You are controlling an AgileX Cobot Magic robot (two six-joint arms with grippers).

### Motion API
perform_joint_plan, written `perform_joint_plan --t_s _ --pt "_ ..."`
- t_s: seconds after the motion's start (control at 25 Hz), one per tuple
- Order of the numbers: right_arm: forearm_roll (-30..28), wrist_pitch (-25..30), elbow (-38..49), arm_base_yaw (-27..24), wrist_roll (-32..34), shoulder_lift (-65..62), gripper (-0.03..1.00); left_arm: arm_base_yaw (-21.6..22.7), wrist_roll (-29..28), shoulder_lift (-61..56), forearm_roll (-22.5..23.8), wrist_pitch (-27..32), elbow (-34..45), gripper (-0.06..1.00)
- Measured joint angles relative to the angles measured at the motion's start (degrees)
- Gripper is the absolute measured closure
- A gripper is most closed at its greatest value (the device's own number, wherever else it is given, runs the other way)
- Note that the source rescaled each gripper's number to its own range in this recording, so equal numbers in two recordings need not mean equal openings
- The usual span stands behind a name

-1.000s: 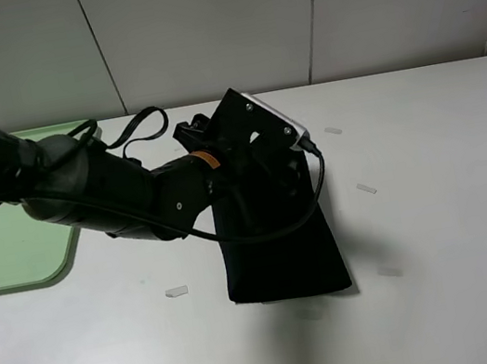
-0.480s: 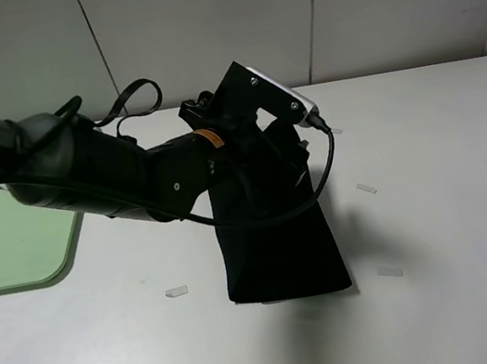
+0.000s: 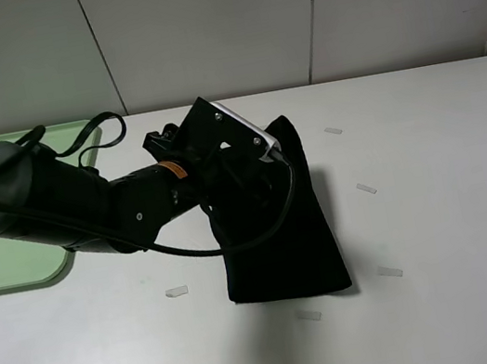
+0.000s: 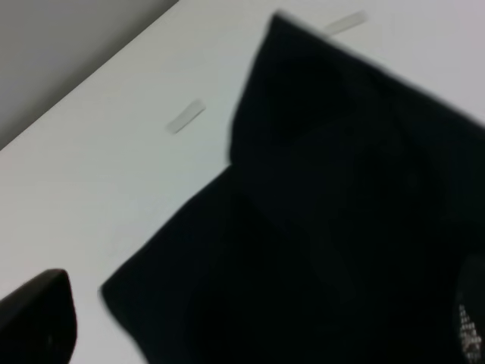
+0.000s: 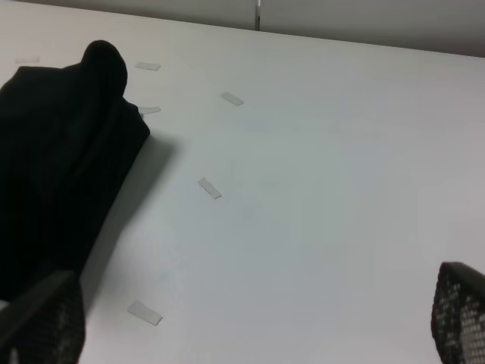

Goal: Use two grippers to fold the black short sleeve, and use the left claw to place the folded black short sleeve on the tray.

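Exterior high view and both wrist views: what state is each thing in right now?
black short sleeve: folded into a narrow stack, lying on the table, not on the tray
tray: partly hidden by the left arm, shirt not on it
left tool: over the shirt's upper part, grip unclear
right tool: open, holding nothing

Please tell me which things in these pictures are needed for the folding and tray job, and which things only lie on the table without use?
Needed for the job:
- black short sleeve, folded, on the table
- green tray, at the table's left edge
- left gripper, over the garment
- right gripper, open above bare table

Only lying about:
- small pale tape strips, scattered around the garment
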Motion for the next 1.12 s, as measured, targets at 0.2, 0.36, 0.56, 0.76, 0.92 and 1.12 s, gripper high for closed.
perform_joint_plan --t_s 0.2,0.36,0.56,0.76,0.92,1.12 --pt "0.0 0.0 0.0 0.0 0.0 0.0 -0.03 2.2 0.0 0.5 -1.3 -0.5 0.1 -0.05" --pt "0.0 0.0 0.0 0.0 0.0 0.0 -0.03 2.7 0.0 2.4 -1.2 -0.9 -0.6 -0.05" --pt "0.0 0.0 0.0 0.0 0.0 0.0 -0.03 2.7 -3.4 5.2 1.6 0.7 -5.3 -0.05" --pt "0.0 0.0 0.0 0.0 0.0 0.0 -0.03 1.8 -5.2 8.7 3.8 3.2 -10.7 -0.05" --pt "0.0 0.0 0.0 0.0 0.0 0.0 -0.03 0.3 -5.4 12.2 4.1 4.3 -14.3 -0.05" --pt "0.0 0.0 0.0 0.0 0.0 0.0 -0.03 -0.8 -6.6 14.9 5.1 4.8 -17.2 -0.05"
